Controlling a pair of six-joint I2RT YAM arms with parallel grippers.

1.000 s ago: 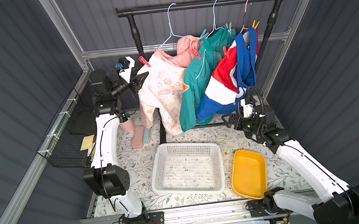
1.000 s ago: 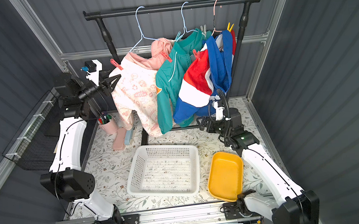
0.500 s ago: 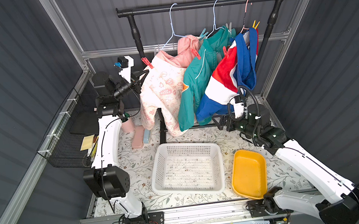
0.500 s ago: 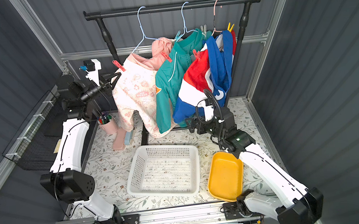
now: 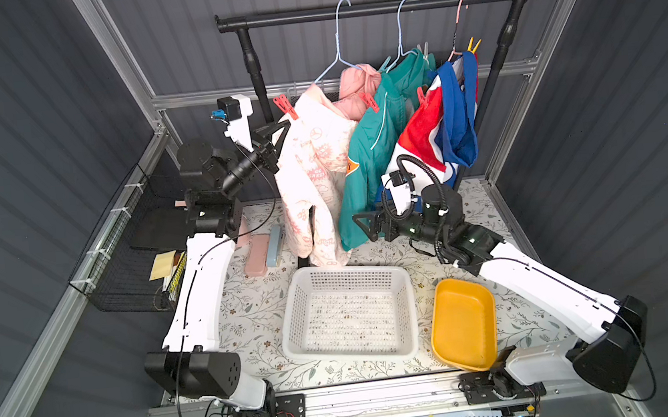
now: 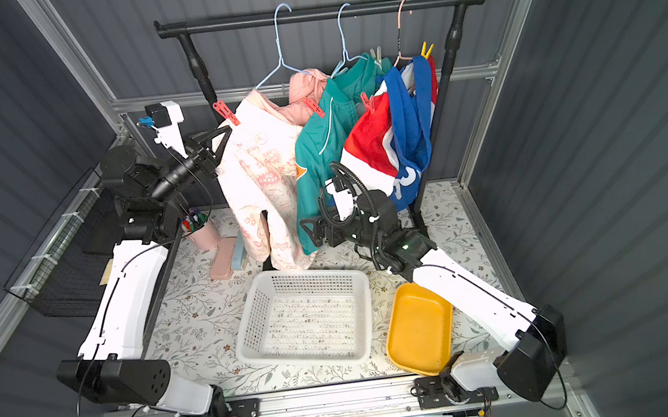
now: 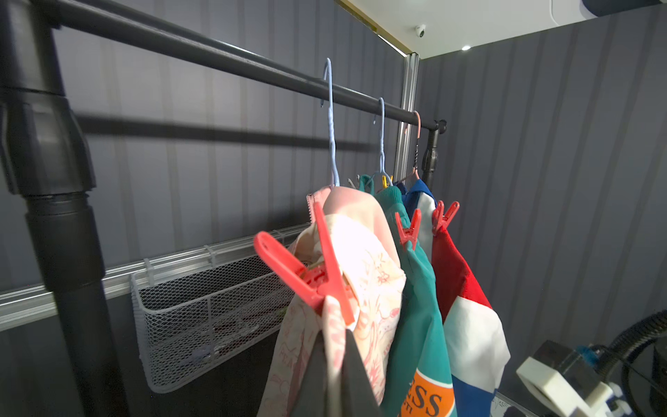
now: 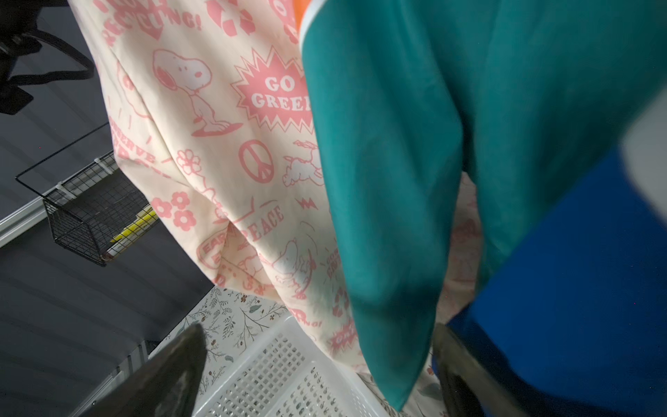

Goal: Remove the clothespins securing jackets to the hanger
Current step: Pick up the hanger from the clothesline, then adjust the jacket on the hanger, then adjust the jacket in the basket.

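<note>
Left arm raised, right low
Left end effector [image 5: 284, 126] pinches the cream jacket [image 5: 312, 170]; right end effector [image 5: 361, 228] gapes wide.

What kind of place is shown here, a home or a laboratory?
Probably a robot test booth staged as a laundry corner: two arms on a metal base rail, grey panel walls, a small clothes rack with jackets.

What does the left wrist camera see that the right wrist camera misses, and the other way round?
Only the left wrist view: the black rail, the hangers, red clothespins, and the left gripper shut on a fold of the cream jacket. Only the right wrist view: the white basket, the flowered table cover, and the open right gripper. Both: the cream jacket, the teal jacket and the red-white-blue jacket.
</note>
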